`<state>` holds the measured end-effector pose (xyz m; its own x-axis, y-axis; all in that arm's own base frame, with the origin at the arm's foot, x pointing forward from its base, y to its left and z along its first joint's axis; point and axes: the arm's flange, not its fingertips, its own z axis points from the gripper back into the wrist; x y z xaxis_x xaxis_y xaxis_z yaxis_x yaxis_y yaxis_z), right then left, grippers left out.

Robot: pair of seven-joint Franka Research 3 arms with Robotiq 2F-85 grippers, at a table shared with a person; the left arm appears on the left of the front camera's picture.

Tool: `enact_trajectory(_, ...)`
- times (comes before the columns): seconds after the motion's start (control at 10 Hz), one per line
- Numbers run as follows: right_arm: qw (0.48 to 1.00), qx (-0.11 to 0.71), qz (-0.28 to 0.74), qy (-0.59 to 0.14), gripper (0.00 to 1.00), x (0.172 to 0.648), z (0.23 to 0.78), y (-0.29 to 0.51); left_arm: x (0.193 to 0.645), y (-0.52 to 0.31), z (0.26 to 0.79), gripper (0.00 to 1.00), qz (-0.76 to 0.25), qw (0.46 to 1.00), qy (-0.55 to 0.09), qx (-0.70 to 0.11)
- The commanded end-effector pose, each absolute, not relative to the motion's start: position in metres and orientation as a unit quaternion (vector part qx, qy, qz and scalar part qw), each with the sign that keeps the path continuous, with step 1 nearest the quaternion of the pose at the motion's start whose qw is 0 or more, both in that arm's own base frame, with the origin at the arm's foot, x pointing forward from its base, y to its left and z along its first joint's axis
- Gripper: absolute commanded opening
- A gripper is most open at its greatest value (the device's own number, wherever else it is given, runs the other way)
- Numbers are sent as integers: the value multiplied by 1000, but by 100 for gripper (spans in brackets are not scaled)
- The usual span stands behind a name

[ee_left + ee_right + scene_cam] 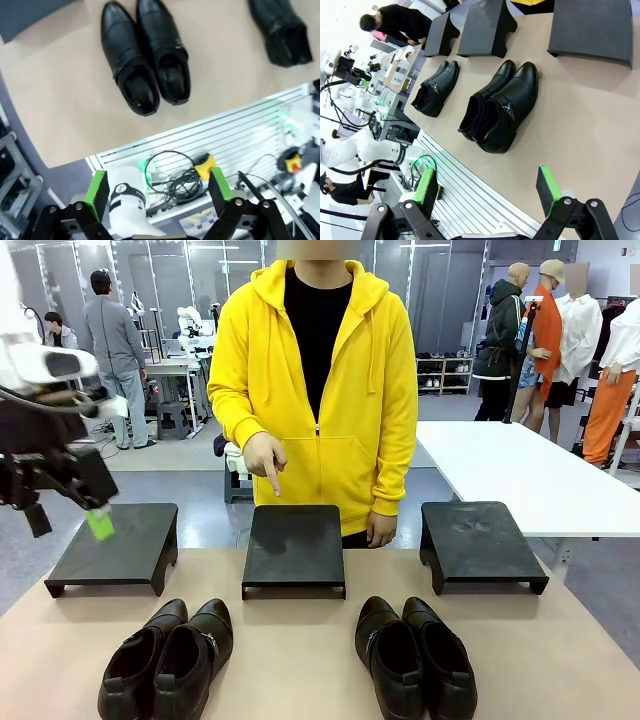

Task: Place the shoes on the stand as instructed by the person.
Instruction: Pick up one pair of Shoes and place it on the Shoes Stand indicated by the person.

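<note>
Instruction step: person's hand (265,458) points at middle stand (294,545). Left pair (165,660), right pair (415,655) of shoes on bench (300,670), ungrasped. Left tool (157,190), right tool (487,186) spread, empty, aloft. Next: lower one tool over shoe, clamp, lift to middle stand.

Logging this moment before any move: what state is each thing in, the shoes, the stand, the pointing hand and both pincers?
Left pair of shoes: on the table, side by side, ungrasped.
Right pair of shoes: on the table, side by side, ungrasped.
Middle stand: upright, pointed at.
Person's hand: index finger pointing down.
Left pincer: open, holding nothing.
Right pincer: open, holding nothing.
</note>
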<state>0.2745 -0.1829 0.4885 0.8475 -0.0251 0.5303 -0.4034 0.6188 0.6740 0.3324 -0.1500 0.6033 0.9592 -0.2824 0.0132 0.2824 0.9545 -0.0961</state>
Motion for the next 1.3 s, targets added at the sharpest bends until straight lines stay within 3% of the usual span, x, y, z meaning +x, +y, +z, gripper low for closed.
enact_trajectory(0.0,858,427,114,-261,100,274,489,-183,343,-168,593,100,-98,995,35,4)
enact_trajectory(0.1,858,427,114,-261,100,274,489,-183,343,-173,577,100,-77,996,50,-11)
enact_trajectory(0.8,858,427,114,-261,100,274,489,-183,339,-190,460,100,28,1000,-4,1)
enact_trajectory(1.2,858,427,114,-261,100,274,489,-183,338,-195,402,100,8,999,-33,-29)
